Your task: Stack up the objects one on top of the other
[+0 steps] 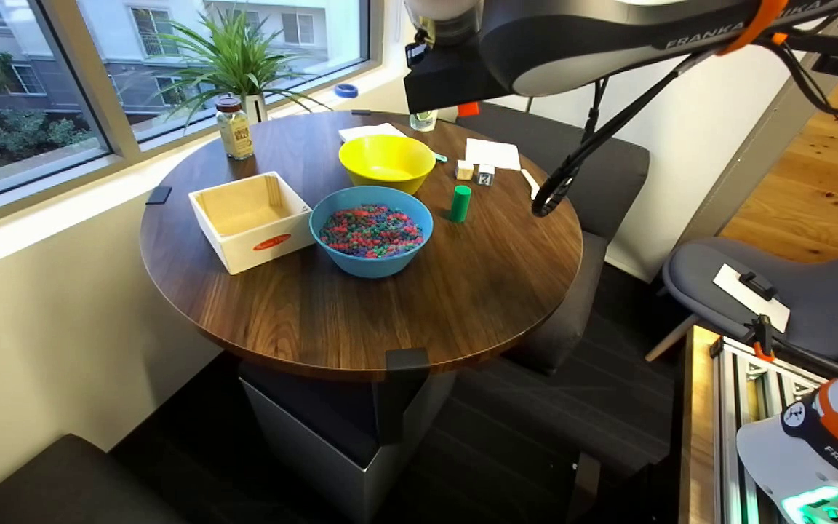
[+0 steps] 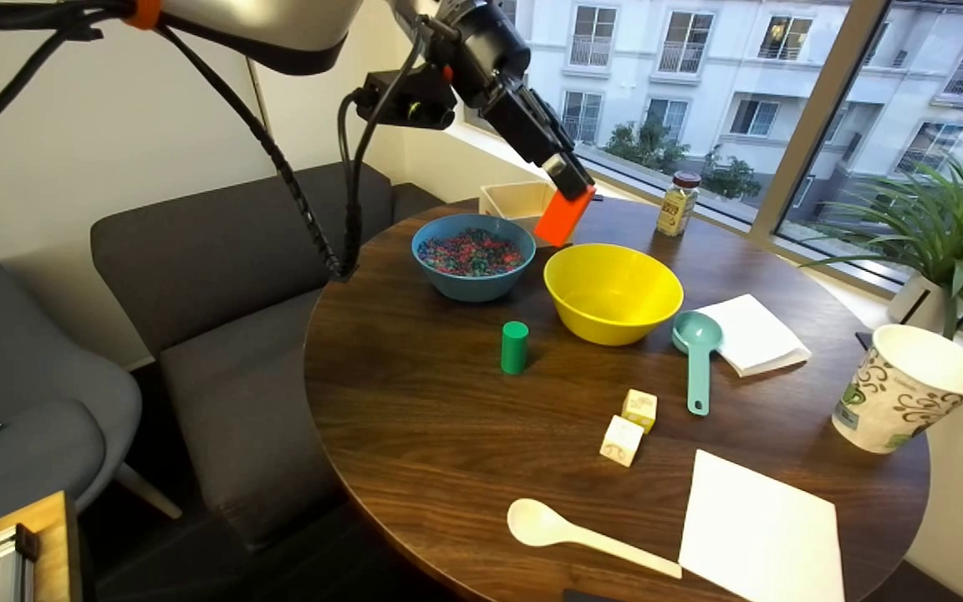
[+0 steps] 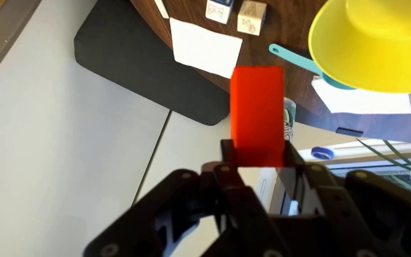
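Observation:
My gripper is shut on the red block, its fingers pressing the block's two sides near one end. In an exterior view the red block hangs tilted in the air from the gripper. Only a small corner of the red block shows below the arm in an exterior view, where the fingers are hidden. The green block, a short cylinder, stands upright on the table; the same green block is close to the blue bowl. It is out of the wrist view.
On the round table stand a blue bowl of coloured bits, a yellow bowl, a wooden box and a paper cup. Two letter cubes, a teal scoop, a wooden spoon and napkins lie nearby.

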